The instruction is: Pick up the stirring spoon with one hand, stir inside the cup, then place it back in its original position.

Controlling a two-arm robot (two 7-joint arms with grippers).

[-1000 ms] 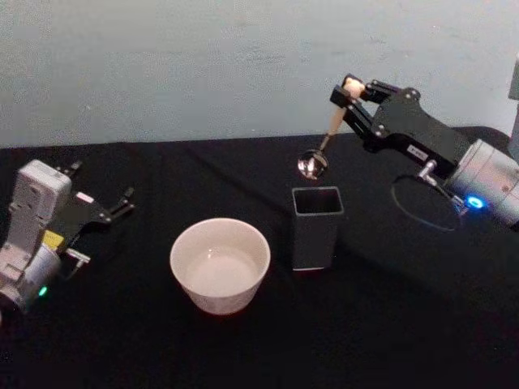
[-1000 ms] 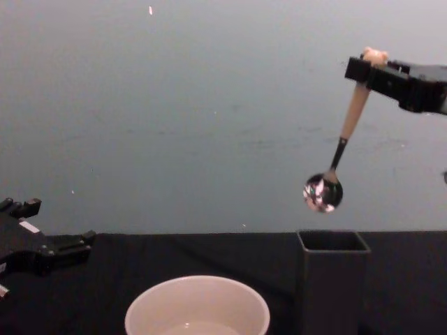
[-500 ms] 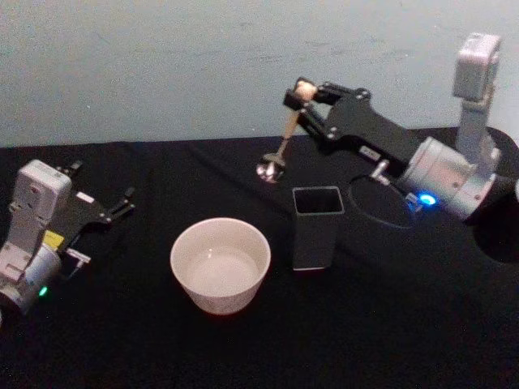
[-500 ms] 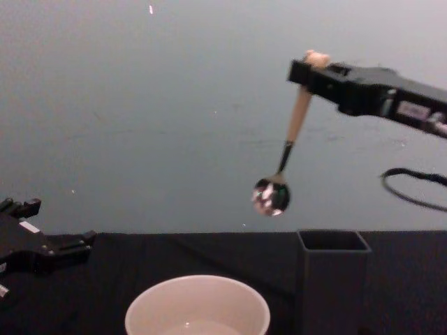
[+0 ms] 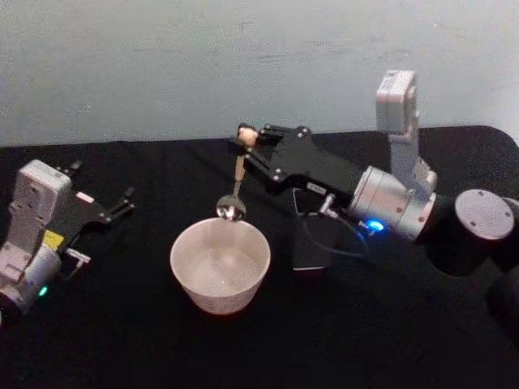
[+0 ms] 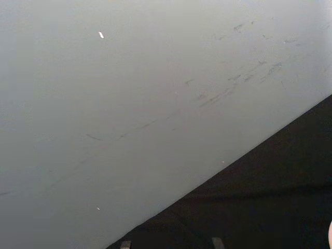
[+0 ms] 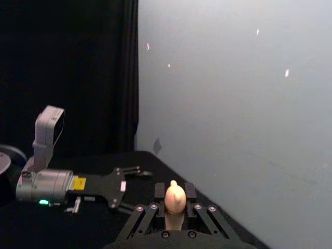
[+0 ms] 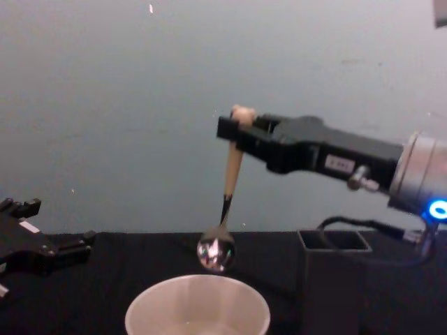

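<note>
My right gripper (image 5: 248, 141) is shut on the top of the stirring spoon (image 5: 238, 174), just below its small bear head (image 7: 175, 194). The spoon hangs nearly upright with its pale handle up. Its shiny dark bowl (image 8: 216, 252) hovers just above the far rim of the cream cup (image 5: 217, 293), which shows low in the chest view (image 8: 197, 283). The dark square holder (image 8: 332, 279) stands right of the cup, partly hidden behind my right arm (image 5: 312, 247). My left gripper (image 5: 122, 204) rests open at the far left of the table, holding nothing.
A black cloth (image 5: 122, 340) covers the table, and a pale wall (image 5: 162, 65) rises behind it. A black cable (image 8: 363, 227) loops under my right arm above the holder.
My right arm has swept left with the spoon, from behind the holder to above the cup's far rim, and lowered it. The left arm has stayed still.
</note>
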